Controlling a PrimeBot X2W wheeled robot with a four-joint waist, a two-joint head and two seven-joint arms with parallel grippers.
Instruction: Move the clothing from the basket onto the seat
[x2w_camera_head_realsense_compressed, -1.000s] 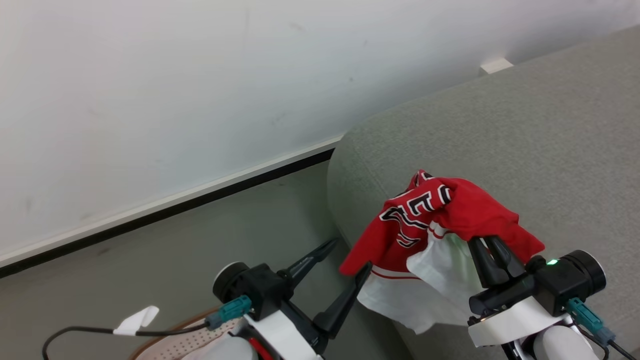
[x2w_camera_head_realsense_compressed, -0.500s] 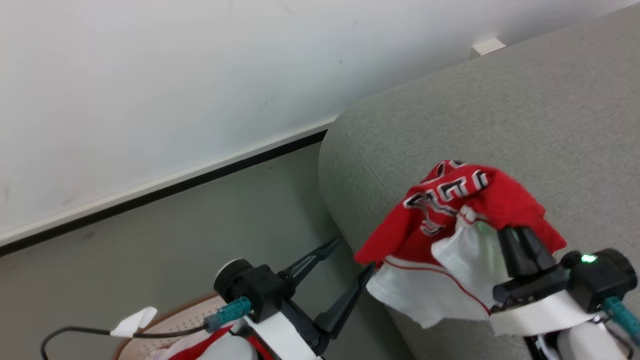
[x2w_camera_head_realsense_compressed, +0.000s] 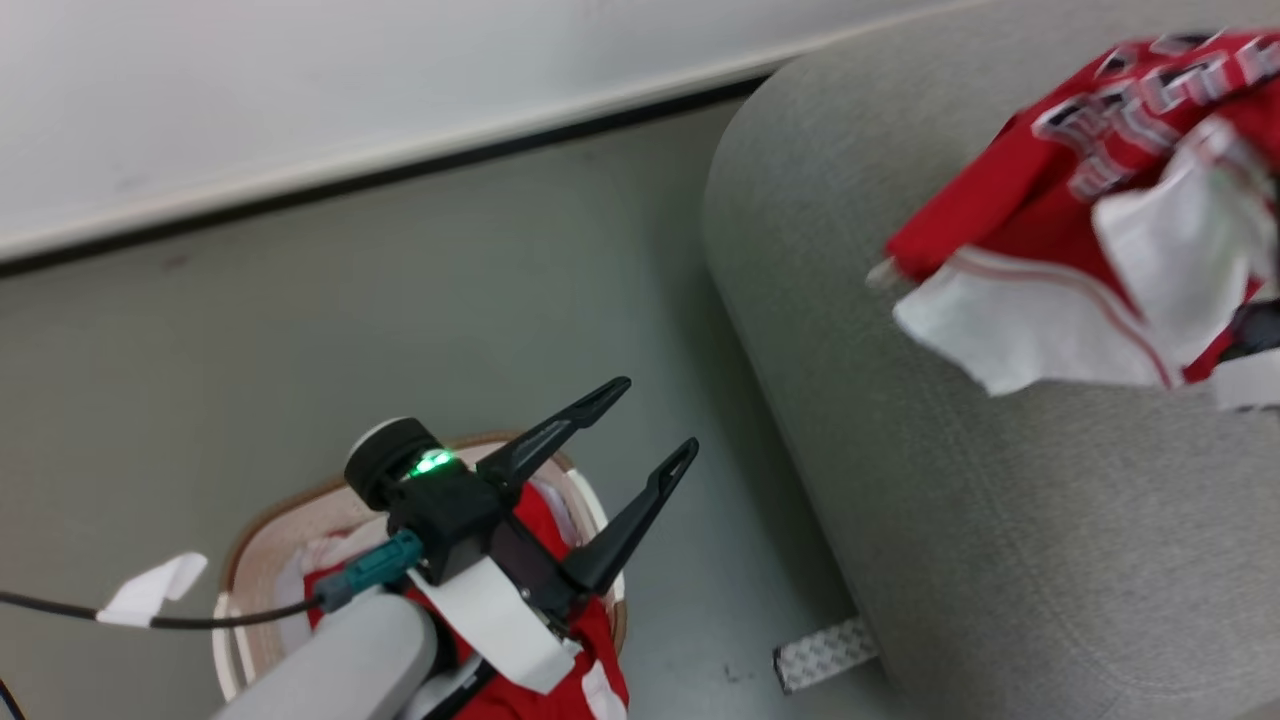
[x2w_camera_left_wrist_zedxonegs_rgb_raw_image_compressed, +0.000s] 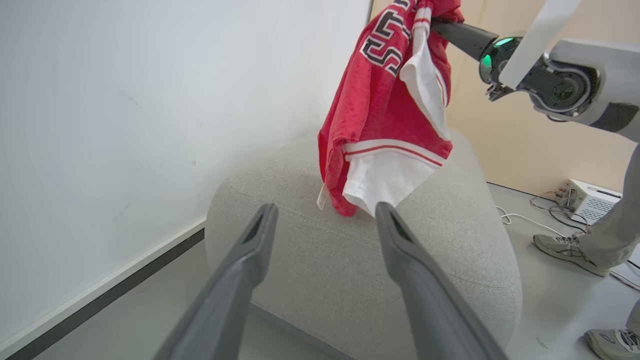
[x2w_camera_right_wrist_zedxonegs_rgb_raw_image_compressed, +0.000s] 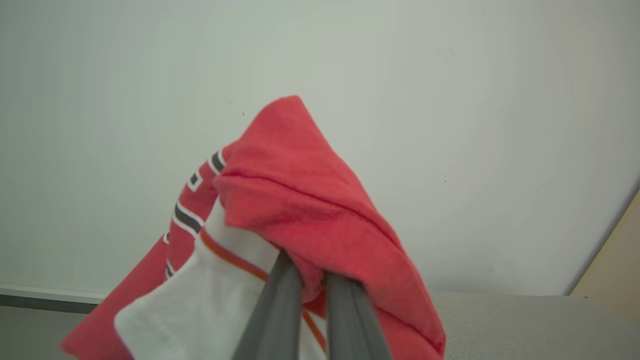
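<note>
One jersey (x2w_camera_left_wrist_zedxonegs_rgb_raw_image_compressed: 385, 100) pinched by right end effector (x2w_camera_right_wrist_zedxonegs_rgb_raw_image_compressed: 306, 267) over seat (x2w_camera_head_realsense_compressed: 1000, 500), white wall (x2w_camera_head_realsense_compressed: 300, 80) behind; left end effector (x2w_camera_head_realsense_compressed: 655, 415) spread.

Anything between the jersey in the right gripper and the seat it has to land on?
Nothing visible stands between them. The jersey hangs from the shut right gripper above the seat, with just grey upholstery beneath it.

The left gripper (x2w_camera_head_realsense_compressed: 657, 414) is held wide open, its two dark fingers spread and pointed up and to the right in the head view, with its pale forearm (x2w_camera_head_realsense_compressed: 340, 655) seen at the lower left. The right gripper (x2w_camera_right_wrist_zedxonegs_rgb_raw_image_compressed: 307, 267) is clamped, fingers nearly together, on the red jersey (x2w_camera_right_wrist_zedxonegs_rgb_raw_image_compressed: 310, 200).
</note>
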